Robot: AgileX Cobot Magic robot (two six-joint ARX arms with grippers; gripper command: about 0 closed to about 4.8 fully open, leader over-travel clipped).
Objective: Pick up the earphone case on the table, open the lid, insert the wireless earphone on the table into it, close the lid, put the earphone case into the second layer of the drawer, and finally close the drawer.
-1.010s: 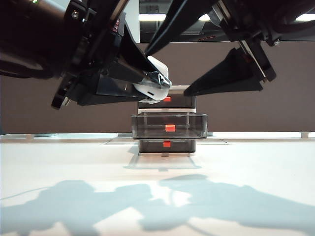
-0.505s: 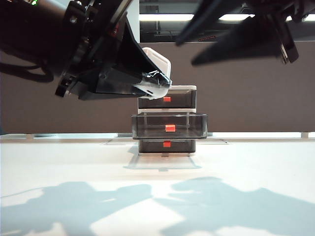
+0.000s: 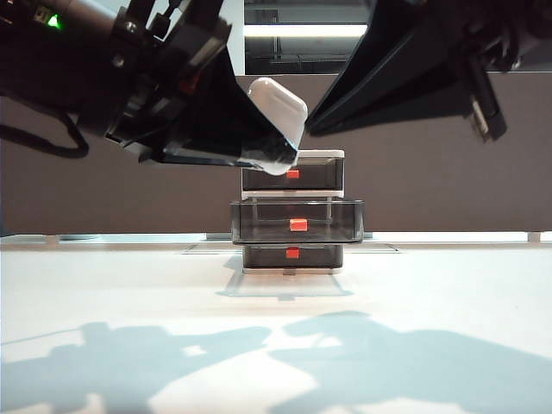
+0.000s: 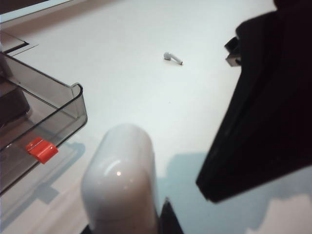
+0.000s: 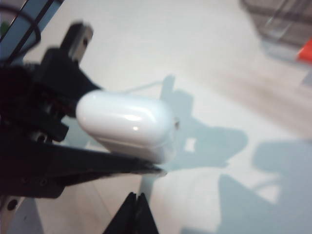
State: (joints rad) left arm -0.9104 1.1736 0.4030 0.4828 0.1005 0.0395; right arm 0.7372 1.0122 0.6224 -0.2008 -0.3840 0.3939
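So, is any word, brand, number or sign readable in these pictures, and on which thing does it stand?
None can be read.
Earphone case, held in the left hand: plain white.
Drawer: only blank red-orange tabs.
Shut right hand: plain black.

No readable text, label, brand mark, number or sign appears in any view. The earphone case (image 3: 278, 105) shows a plain glossy white surface with no print. The red-orange tabs on the drawer (image 3: 293, 211) are blank. The table (image 3: 276, 293) carries no lettering. The left gripper (image 3: 274, 153) and the right gripper (image 5: 135, 199) show bare black surfaces without lettering. A green indicator light (image 3: 53, 21) glows on the left arm; it bears no legend.
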